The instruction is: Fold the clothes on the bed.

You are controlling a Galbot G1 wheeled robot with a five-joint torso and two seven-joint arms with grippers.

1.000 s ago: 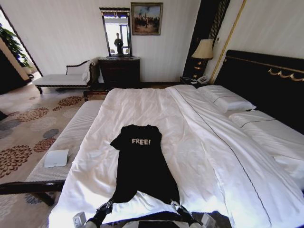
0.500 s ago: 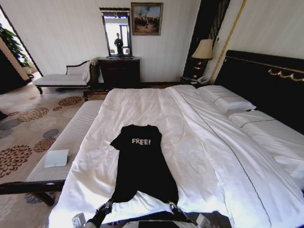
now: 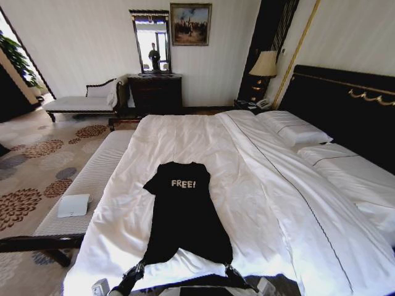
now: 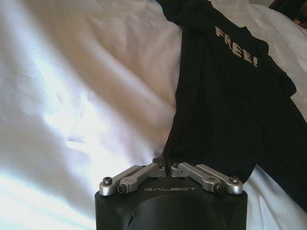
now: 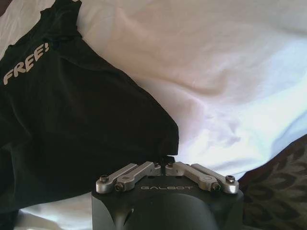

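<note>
- The black T-shirt lies flat and chest-up on the white bed, its white "FREE!" lettering at the end farthest from both claws and its hem at the near edge of the mattress.
- The shirt stretches straight away from the claws, collar toward the far side of the bed, sleeves spread to either side just past the lettering.
- The left claw is at the hem's left corner; in the left wrist view its fingers are pressed together on the black fabric, so it is grasping the T-shirt.
- The right claw is at the hem's right corner; in the right wrist view its fingers are likewise clenched on the edge of the black fabric, grasping the T-shirt.
- Between the two claws the hem runs across the bed's near edge.
- Beyond the right claw and out to its right lie the turned-back duvet and white pillows against the dark headboard.
- Left of the left claw, beside the bed, stands a pale striped bench with a flat white object on it.
- A patterned carpet lies beyond the bench.
</note>
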